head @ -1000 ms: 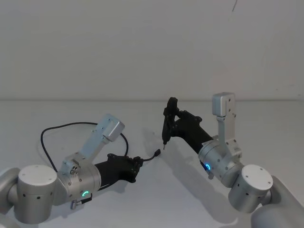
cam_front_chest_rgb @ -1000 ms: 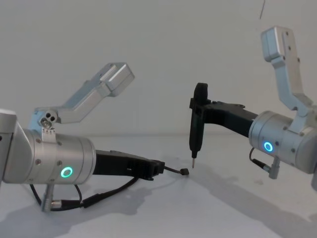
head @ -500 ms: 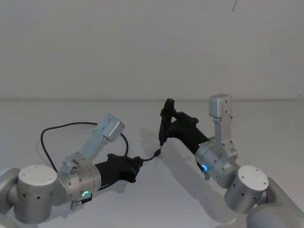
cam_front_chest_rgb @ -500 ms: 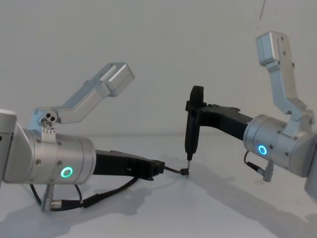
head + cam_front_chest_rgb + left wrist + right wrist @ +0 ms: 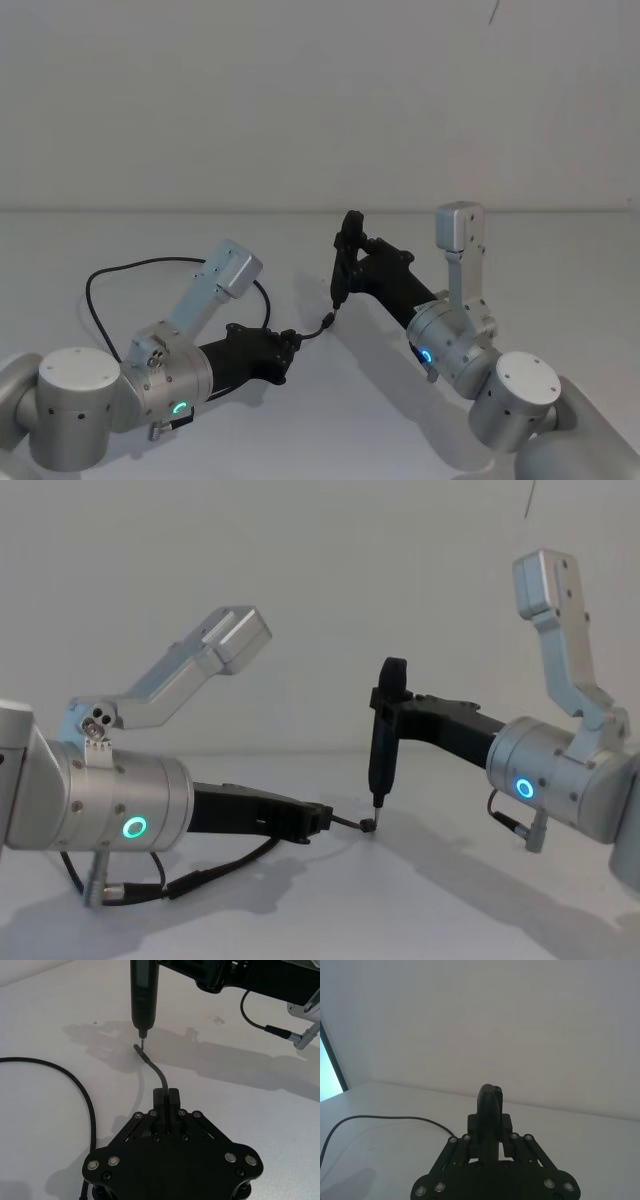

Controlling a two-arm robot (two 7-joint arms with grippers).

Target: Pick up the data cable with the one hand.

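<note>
While the left gripper (image 5: 167,1096) is closed on the data cable (image 5: 152,1062), its plug end sticks out forward. The right gripper (image 5: 345,262) is clamped on an upright black tool (image 5: 383,730), tip at the plug.

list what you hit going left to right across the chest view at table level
left arm's silver body → left gripper, shut on the data cable → cable's plug end → black pen-like tool upright in the right gripper → right arm's silver body
</note>
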